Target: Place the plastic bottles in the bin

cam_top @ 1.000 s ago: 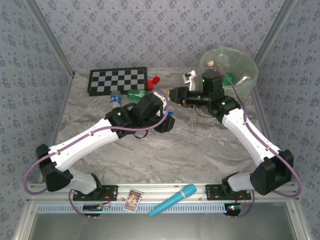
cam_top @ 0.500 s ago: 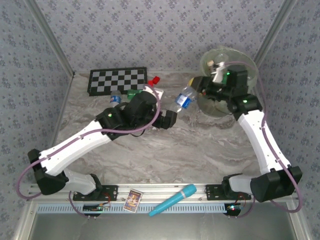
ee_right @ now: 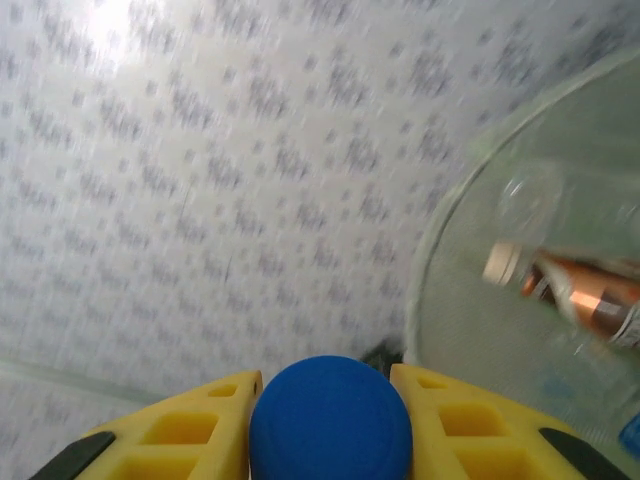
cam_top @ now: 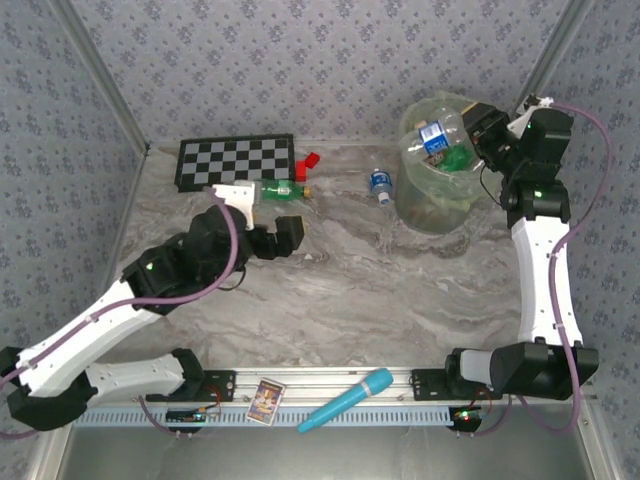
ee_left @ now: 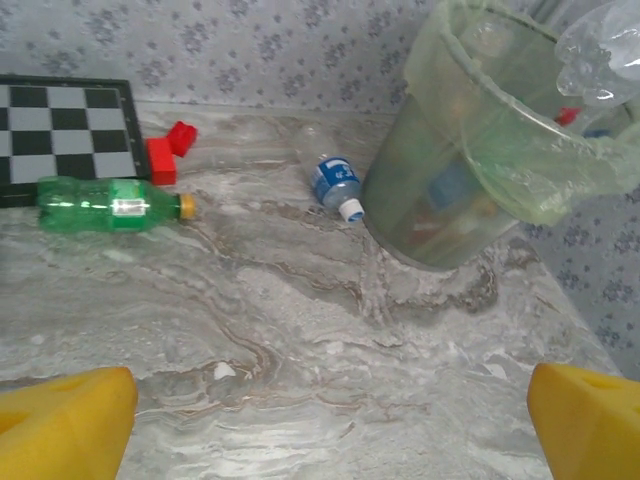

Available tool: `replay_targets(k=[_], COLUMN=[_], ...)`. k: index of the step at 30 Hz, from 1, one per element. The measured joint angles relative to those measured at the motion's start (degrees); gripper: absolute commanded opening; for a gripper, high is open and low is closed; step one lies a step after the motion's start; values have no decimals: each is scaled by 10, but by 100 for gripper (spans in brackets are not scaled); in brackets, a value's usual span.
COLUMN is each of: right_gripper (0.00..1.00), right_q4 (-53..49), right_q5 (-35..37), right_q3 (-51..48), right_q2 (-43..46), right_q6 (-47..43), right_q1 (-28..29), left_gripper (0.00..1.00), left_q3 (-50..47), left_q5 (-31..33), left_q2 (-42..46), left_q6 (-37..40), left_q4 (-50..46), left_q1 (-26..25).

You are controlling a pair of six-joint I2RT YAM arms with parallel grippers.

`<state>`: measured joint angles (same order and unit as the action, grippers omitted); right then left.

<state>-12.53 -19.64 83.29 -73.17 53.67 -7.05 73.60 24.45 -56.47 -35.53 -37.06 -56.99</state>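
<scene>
The clear plastic bottle with a blue cap (cam_top: 433, 137) hangs at the open mouth of the large translucent yellow-green bin (cam_top: 430, 210), pinched at its cap between the right fingers (ee_right: 190, 430); a brown-orange bottle with a pale cap (ee_right: 570, 290) lies inside the bin; on the marble bench (cam_top: 400, 290) a small blue-labelled bottle (ee_left: 335, 184) lies just beside the bin's base; a green bottle (ee_left: 105, 204) lies by the red block (ee_left: 165, 155) and the checkerboard (ee_left: 60, 120); the left fingers (ee_left: 65, 420) are spread wide, holding nothing.

Arms (cam_top: 130, 305): showing white shells, black joints.
Cables (cam_top: 236, 235): running purple along both.
Left gripper (ee_left: 328, 420): wearing yellow fingers (ee_left: 65, 420).
</scene>
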Motion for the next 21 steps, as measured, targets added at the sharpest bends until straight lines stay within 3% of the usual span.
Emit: replay_targets(k=[8,15,17,21], right_gripper=[32,30,35,59], right_q4=[79,109,111,109], right_q5=[171,282,294,305], right_q3=[-60,-92,-98,-104], right_q2=[-21,-34,-37,-37], right_q6=[29,36,37,38], right_q1=[15,67,76,83], left_gripper=[100,100,100,100], left_q3=[-17,-31,-31,-38], left_q5=[45,65,72,84], left_q2=[76,99,101,116], left_q6=[-21,-26,-26,-26], left_q4=[-33,-59,-66,-70], left_q1=[0,0,0,1])
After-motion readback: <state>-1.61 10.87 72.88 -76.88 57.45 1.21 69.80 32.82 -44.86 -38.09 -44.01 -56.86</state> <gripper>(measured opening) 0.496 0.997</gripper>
